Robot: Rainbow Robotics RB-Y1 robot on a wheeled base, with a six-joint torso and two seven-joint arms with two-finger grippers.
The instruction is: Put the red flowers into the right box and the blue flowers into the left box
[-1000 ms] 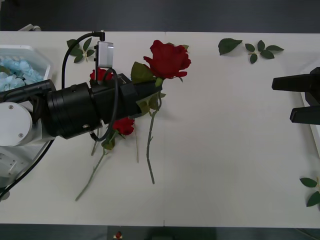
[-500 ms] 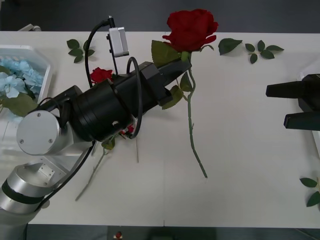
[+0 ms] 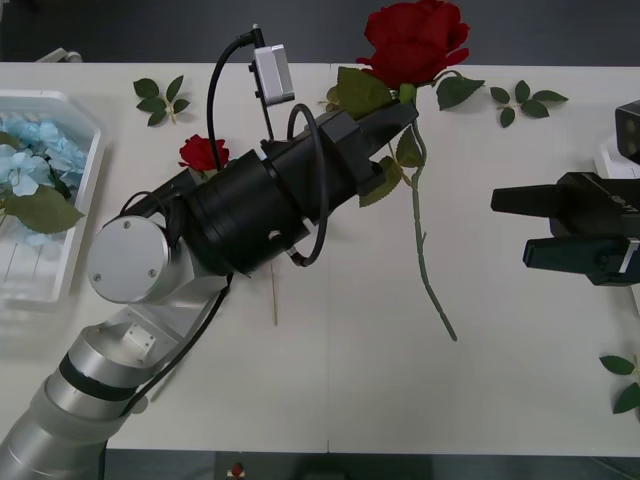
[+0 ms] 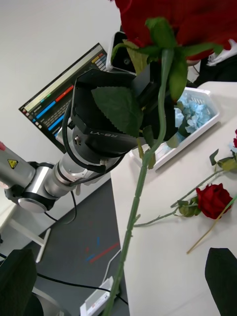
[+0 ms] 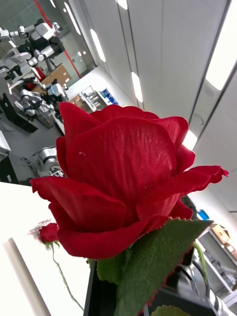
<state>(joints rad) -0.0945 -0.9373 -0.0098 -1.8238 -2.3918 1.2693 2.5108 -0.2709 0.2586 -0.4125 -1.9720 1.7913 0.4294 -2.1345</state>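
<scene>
Bench: white bench [image 3: 350,400] carrying scattered flowers, with loose green leaf sprigs [image 3: 520,100] near its far edge.
Left gripper: left gripper [image 3: 405,115] raised over the middle of the bench, its jaws clamped on the stem just under a rose's bloom.
Held rose: held rose [image 3: 418,40] tilted toward the far edge, its long stem [image 3: 425,255] hanging free down toward the bench top; in the left wrist view the bloom [image 5: 123,173] sits close before the lens.
Right gripper: right gripper [image 3: 505,225] at the right side of the bench, black jaws spread apart with nothing between them, well apart from the hanging stem.
Other red flowers: one red flower [image 3: 203,153] lies on the bench beside the left arm; the right wrist view shows another rose [image 4: 212,200] lying flat.
Left box: left box [image 3: 85,215] at the left edge, holding the blue flowers [image 3: 25,160].
</scene>
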